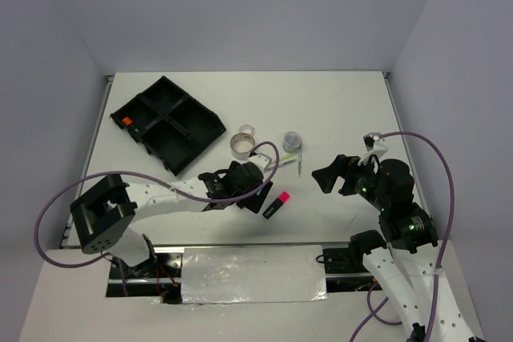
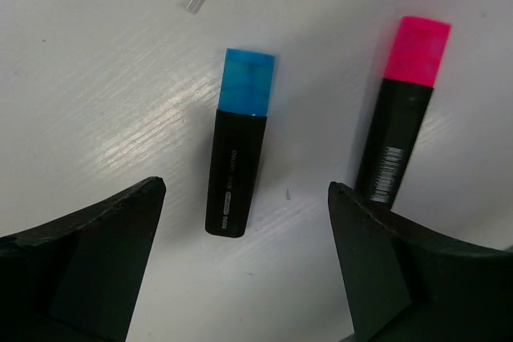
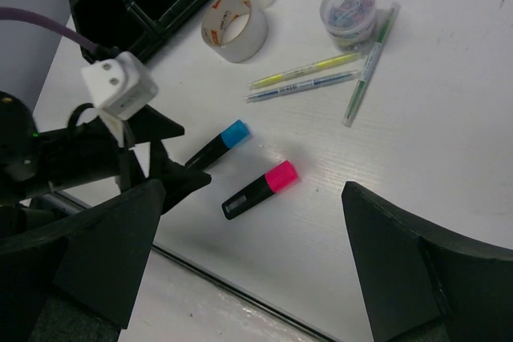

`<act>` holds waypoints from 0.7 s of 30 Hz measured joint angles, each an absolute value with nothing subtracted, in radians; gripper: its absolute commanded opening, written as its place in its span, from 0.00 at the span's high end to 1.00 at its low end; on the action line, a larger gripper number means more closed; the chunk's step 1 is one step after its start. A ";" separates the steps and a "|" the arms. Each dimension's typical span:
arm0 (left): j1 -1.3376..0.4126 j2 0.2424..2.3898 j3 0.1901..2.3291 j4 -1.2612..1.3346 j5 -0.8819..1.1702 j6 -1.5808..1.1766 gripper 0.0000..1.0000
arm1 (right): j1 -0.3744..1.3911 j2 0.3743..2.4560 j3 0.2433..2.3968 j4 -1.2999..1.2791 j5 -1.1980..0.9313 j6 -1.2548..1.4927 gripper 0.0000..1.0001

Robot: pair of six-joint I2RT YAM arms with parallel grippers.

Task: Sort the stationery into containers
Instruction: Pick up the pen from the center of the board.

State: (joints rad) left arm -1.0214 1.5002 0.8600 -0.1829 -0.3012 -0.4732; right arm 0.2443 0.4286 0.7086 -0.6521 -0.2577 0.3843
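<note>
My left gripper (image 2: 244, 191) is open and low over the blue-capped highlighter (image 2: 239, 146), whose black end lies between the fingers, apart from both. The pink-capped highlighter (image 2: 405, 110) lies just right of it, beside the right finger; it also shows from above (image 1: 276, 204). The orange-capped highlighter (image 1: 127, 122) lies in the left compartment of the black tray (image 1: 195, 104). The greyish tape roll (image 1: 242, 146), the smaller clear roll (image 1: 248, 129) and the thin pens (image 3: 304, 78) lie mid-table. My right gripper (image 1: 333, 175) is open and empty, above the table to the right.
A small clear pot of coloured clips (image 3: 349, 7) stands beside a green pen (image 3: 369, 66). The left arm with its white camera block (image 3: 119, 86) reaches across the near table. The table's front edge (image 3: 264, 306) runs just below the highlighters.
</note>
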 measured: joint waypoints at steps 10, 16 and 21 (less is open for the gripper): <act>-1.021 1.668 0.900 -0.158 -0.336 -0.463 0.42 | 0.244 0.429 0.709 -0.651 -0.273 0.384 0.00; -1.021 1.681 0.920 -0.166 -0.336 -0.501 0.87 | 0.244 0.427 0.709 -0.651 -0.273 0.384 0.00; -1.018 1.552 0.914 -0.309 -0.382 -0.550 0.90 | 0.244 0.426 0.708 -0.651 -0.273 0.384 0.00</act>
State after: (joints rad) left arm -1.0176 1.5520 0.9142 -0.3088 -0.3824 -0.5495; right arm 0.2443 0.4263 0.7078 -0.6506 -0.2729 0.3836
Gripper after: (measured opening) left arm 0.375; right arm 0.997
